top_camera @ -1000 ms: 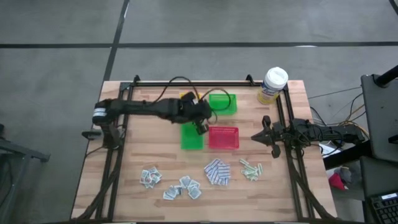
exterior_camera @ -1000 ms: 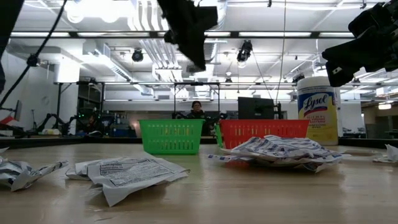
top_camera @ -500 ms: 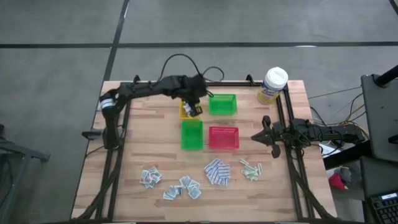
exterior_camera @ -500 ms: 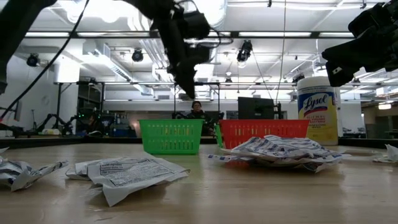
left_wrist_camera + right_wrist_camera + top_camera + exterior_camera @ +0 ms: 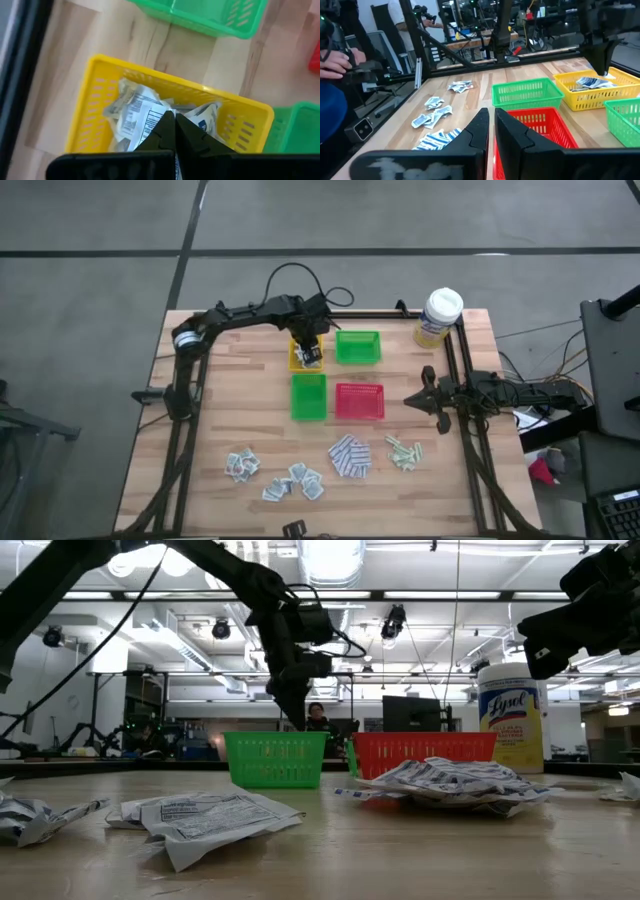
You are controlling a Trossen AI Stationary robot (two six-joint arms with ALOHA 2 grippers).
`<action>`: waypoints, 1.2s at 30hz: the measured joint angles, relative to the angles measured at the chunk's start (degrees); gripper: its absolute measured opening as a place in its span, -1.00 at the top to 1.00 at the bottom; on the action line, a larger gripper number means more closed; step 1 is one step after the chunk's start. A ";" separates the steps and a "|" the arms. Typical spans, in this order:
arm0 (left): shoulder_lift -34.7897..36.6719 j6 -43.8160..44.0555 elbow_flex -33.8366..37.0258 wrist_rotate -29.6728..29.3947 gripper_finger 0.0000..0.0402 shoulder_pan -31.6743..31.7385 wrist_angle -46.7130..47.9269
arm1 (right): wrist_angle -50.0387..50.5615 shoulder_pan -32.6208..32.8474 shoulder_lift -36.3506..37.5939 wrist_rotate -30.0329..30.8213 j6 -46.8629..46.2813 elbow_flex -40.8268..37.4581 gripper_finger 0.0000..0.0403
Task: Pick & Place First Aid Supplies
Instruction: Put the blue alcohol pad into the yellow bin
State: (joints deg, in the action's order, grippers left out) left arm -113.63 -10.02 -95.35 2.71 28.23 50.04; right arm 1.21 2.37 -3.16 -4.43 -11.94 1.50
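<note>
Evidently light, thin and crinkly, the sachets should be pinched at an edge. Left tool, closed and empty, hangs over the yellow tray; right tool, nearly closed, waits above the right part of the worktop.

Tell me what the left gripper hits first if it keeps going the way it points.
Most likely the white sachets lying in the yellow tray: the shut left gripper points straight down into it, though its height above them is unclear.
</note>
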 joint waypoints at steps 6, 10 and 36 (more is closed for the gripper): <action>-2.37 -2.11 0.03 0.08 1.00 0.14 -0.37 | 0.00 -0.02 0.02 0.00 -0.01 -0.02 0.86; -2.49 -2.14 0.41 0.03 1.00 0.22 -1.06 | 0.00 0.00 0.00 0.00 -0.01 -0.02 0.86; -0.67 -1.35 2.93 -0.54 0.22 0.57 -4.38 | 0.00 -0.02 0.00 0.01 -0.02 -0.01 0.86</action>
State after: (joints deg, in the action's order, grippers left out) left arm -114.30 -11.38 -92.42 2.17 28.80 45.66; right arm 1.21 2.35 -3.16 -4.41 -11.97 1.48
